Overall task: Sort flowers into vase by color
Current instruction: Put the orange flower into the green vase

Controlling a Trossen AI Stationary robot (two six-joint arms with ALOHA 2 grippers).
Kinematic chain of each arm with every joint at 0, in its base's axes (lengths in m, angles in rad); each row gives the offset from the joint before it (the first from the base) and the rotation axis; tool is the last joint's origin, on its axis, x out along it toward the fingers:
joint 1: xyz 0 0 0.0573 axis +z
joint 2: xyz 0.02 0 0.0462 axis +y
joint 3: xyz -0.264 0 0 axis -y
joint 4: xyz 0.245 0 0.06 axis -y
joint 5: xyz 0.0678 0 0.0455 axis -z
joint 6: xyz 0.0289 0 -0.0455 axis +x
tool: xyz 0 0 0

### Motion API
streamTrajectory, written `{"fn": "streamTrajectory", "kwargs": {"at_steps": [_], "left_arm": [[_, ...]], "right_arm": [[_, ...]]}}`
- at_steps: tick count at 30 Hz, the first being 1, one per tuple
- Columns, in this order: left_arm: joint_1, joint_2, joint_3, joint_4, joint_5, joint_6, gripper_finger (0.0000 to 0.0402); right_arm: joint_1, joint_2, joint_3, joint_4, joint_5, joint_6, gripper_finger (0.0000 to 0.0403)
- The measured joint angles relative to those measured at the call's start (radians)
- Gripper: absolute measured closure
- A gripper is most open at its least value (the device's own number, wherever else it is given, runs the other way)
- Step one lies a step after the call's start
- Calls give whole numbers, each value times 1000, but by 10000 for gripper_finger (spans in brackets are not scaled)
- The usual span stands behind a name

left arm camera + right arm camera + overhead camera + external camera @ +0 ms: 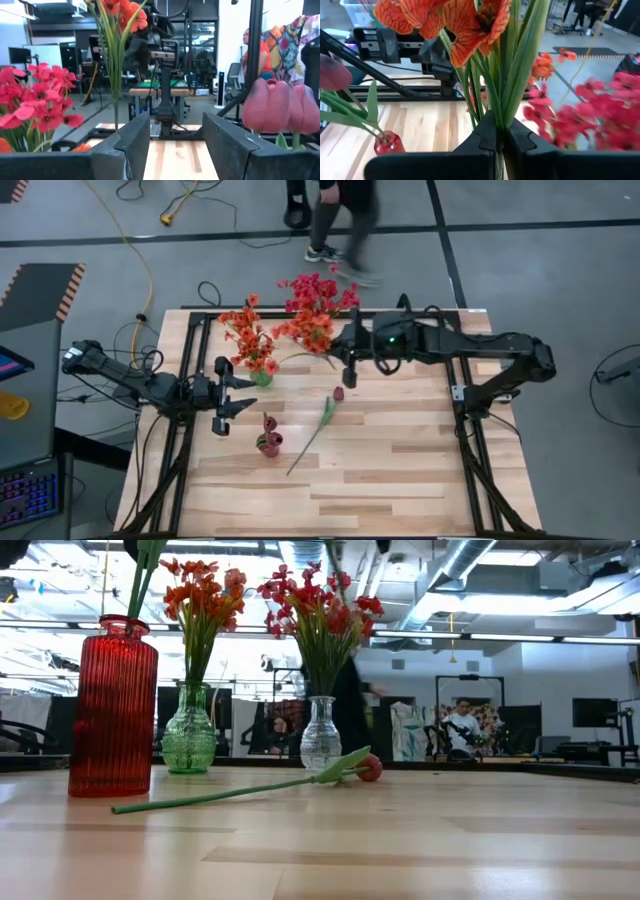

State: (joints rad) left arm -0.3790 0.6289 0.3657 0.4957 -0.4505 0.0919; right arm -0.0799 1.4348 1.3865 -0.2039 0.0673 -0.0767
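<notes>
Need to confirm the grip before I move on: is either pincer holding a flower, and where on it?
The right pincer is shut on an orange flower spray, gripping its green stems below the blossoms. The left pincer is open and empty.

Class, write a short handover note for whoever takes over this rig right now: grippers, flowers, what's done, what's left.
Right gripper: shut on orange flower stems, above the table's far side.
Left gripper: open, empty, at table's left.
Orange sprays in green vase; pink-red sprays in clear vase; tulip buds in red vase.
Left: one loose tulip lying on the table, and the held orange stems.
</notes>
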Motion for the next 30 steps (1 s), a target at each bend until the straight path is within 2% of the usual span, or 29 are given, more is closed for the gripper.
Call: {"fn": "streamTrajectory", "kwargs": {"at_steps": [13, 24, 30], "left_arm": [[2, 107, 1, 173, -50, 82, 232], [74, 233, 113, 176, -52, 89, 232], [108, 314, 173, 176, -4, 90, 232]], "right_arm": [[62, 139, 0, 198, -1, -2, 365], [89, 189, 0, 300, -1, -2, 365], [93, 205, 0, 310, -1, -2, 365]]}}
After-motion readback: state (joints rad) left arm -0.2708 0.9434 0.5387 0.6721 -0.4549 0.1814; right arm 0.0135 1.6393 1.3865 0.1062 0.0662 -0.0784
